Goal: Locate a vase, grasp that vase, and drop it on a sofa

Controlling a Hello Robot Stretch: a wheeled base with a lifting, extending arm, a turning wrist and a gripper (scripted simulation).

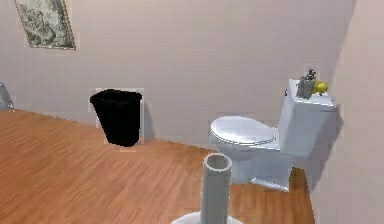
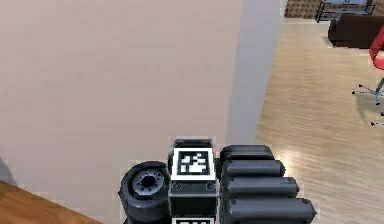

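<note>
The arm's dark segments [image 2: 262, 185] lie along the bottom of the arm side view, close to a plain beige wall. A white square with black marks [image 2: 192, 165] sits on them, and left of it is the gripper's round dark body [image 2: 147, 192]. Its far end cannot be made out, so I cannot tell whether it holds anything. Through an opening at that view's right, a dark brown sofa-like seat [image 2: 356, 28] stands far off on a wooden floor. On the toilet tank [image 1: 308, 118] in the forward view stand a small grey thing [image 1: 306, 84] and a yellow blob [image 1: 321, 88].
A white toilet [image 1: 245, 135] stands at the forward view's right against the wall, a black bin [image 1: 119, 116] to its left. A framed picture [image 1: 45, 22] hangs top left. A wall corner [image 2: 250, 75] edges the opening; a red chair part [image 2: 377, 60] shows at the far right.
</note>
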